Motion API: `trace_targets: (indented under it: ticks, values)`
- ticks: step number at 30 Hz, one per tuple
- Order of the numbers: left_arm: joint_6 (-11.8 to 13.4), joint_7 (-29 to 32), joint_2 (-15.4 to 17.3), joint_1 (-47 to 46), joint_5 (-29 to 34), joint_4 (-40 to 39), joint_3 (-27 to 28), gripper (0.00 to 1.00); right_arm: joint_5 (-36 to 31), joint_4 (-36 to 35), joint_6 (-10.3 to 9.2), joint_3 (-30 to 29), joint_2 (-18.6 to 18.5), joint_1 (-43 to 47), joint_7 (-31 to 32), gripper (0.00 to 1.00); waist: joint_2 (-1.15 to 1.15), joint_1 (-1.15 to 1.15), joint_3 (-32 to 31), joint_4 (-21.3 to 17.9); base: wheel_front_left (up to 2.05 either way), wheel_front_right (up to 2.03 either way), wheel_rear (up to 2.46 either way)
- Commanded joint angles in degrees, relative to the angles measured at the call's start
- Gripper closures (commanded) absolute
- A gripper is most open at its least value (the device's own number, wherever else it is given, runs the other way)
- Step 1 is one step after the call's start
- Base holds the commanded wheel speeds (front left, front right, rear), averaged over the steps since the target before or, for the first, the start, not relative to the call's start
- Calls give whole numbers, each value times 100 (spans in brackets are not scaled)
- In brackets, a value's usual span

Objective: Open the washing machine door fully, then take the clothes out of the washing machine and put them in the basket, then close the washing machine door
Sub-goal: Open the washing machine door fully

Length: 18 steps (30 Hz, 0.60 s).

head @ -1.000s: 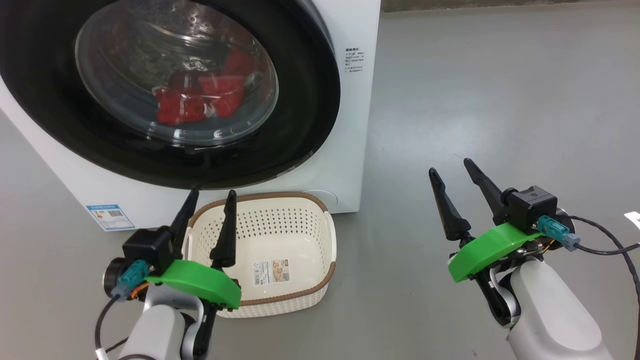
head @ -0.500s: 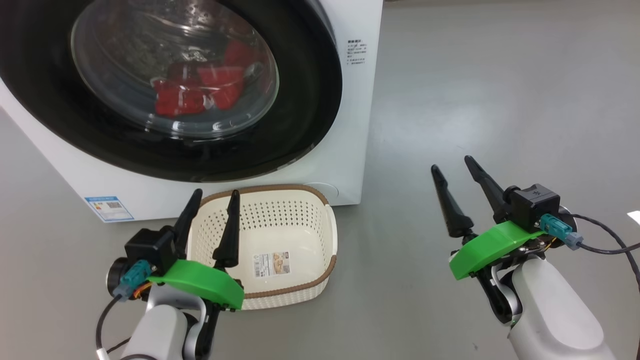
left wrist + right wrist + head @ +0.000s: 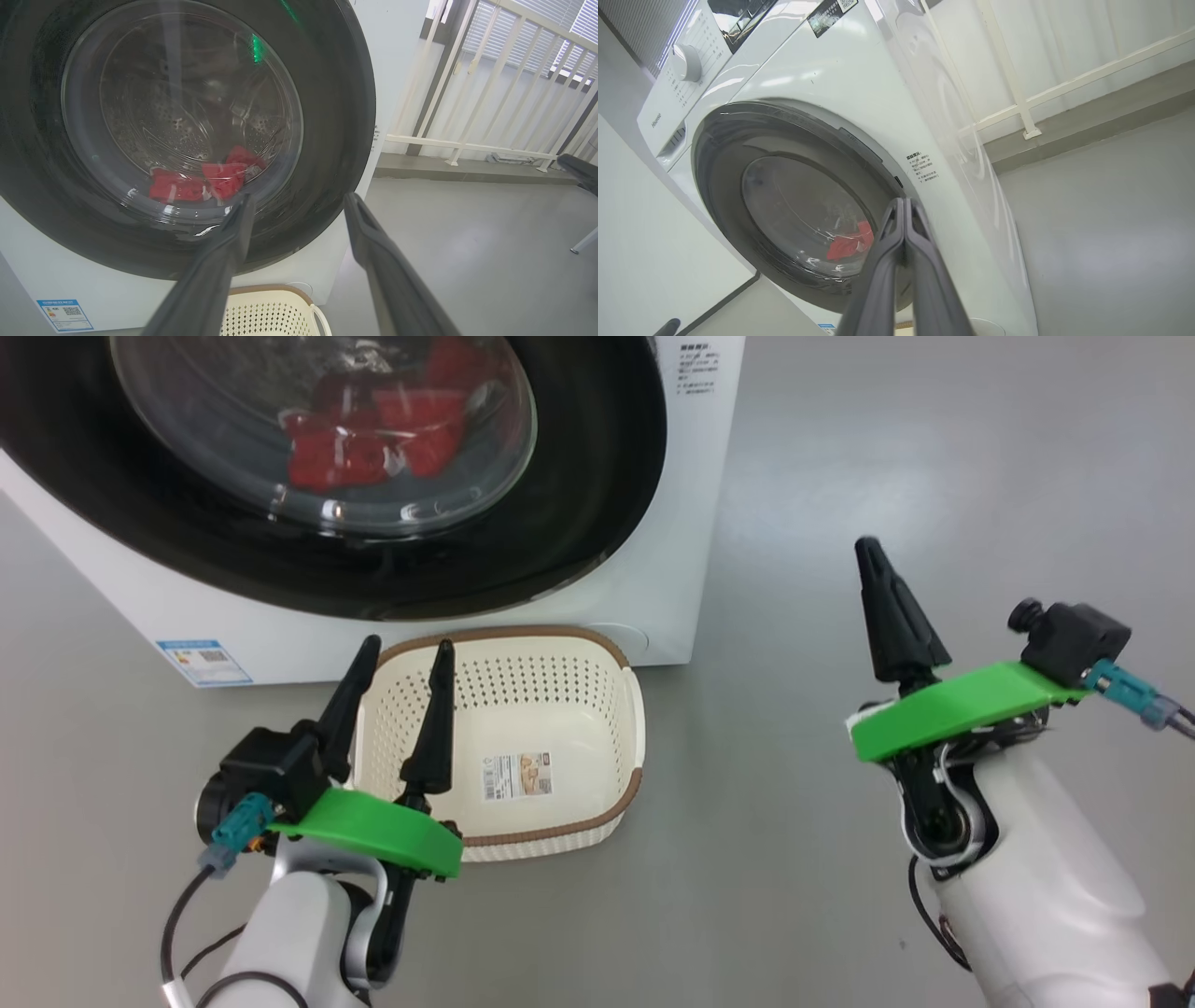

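Spreading bare across the right half, grey floor (image 3: 934, 448) meets the washing machine (image 3: 693, 523) upper left, basket (image 3: 523, 633) just beside it. Left gripper (image 3: 409, 642) gapes; right gripper (image 3: 868, 547) pinched empty.

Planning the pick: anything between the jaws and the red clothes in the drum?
Yes: the round black-rimmed glass door is shut across the white boxy washing machine's front, with the red fabric clothes behind its glass. It must open first.

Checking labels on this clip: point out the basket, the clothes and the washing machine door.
the basket (image 3: 532, 686), head view, perforated back wall.
the clothes (image 3: 350, 457), head view, red fabric behind the glass.
the washing machine door (image 3: 597, 457), head view, right side of black rim.
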Motion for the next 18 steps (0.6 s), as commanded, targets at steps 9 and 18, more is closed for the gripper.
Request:
trace_targets:
  ticks: [9, 18]
  values:
    - [23, -70, 91, -283, -85, -483, 10, 0, 2109, -491, 3, 32, -128, -721, 497, 100, 0, 0, 536, 303, 0, 0, 0]
    - [29, -70, 91, -404, -137, -743, -74, 0, 3959, -680, 3, -486, -371, -1191, 1380, 100, 0, 0, 940, 531, 0, 0, 0]
